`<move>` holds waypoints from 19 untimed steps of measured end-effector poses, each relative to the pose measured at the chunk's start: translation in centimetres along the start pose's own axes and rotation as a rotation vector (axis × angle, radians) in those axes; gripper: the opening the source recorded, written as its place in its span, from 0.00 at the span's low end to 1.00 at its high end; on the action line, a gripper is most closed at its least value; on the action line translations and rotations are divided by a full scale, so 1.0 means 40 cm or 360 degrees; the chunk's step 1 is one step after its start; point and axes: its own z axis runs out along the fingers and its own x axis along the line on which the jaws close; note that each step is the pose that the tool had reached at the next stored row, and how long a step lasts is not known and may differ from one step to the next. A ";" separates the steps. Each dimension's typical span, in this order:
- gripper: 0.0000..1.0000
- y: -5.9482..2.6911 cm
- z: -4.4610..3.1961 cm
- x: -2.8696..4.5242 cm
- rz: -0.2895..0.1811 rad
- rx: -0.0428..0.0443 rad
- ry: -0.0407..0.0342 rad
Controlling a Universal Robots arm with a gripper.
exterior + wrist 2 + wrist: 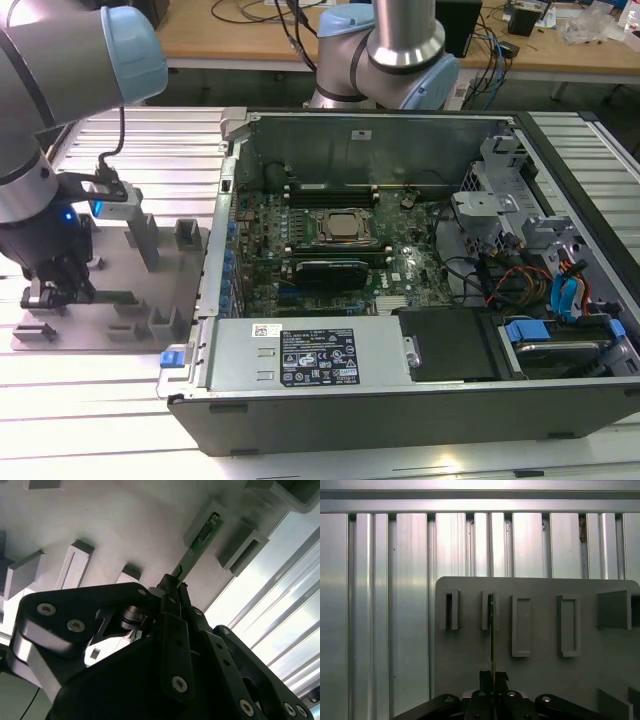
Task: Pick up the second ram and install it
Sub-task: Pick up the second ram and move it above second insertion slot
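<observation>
The second ram (200, 540) is a thin green board standing on edge in a slotted block of the grey plastic plate (125, 525). In the first wrist view I see the ram (492, 635) edge-on, running from a block slot back to my gripper (493, 679). The black fingers (170, 605) are shut on its near end. In the exterior view my gripper (52, 292) sits low over the plate (120, 325), at the view's left, outside the computer case.
The open computer case (400, 380) lies to the exterior view's right, with the CPU socket (345, 228) on the motherboard and memory slots (330, 190) beside it. Upright blocks (187, 235) stand on the plate. Ribbed aluminium table (395, 580) surrounds it. A second arm base (385, 60) stands behind the case.
</observation>
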 end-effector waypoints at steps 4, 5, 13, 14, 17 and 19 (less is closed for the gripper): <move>0.11 0.002 -0.037 -0.002 0.0000 0.0000 0.0000; 0.11 0.002 -0.047 -0.003 0.0000 0.0000 0.0000; 0.11 0.006 -0.134 -0.011 0.0000 0.0000 0.0000; 0.11 0.007 -0.146 -0.012 0.0000 0.0000 0.0000; 0.11 0.008 -0.171 -0.014 0.0000 0.0000 0.0000; 0.11 0.009 -0.181 -0.015 0.0000 0.0000 0.0000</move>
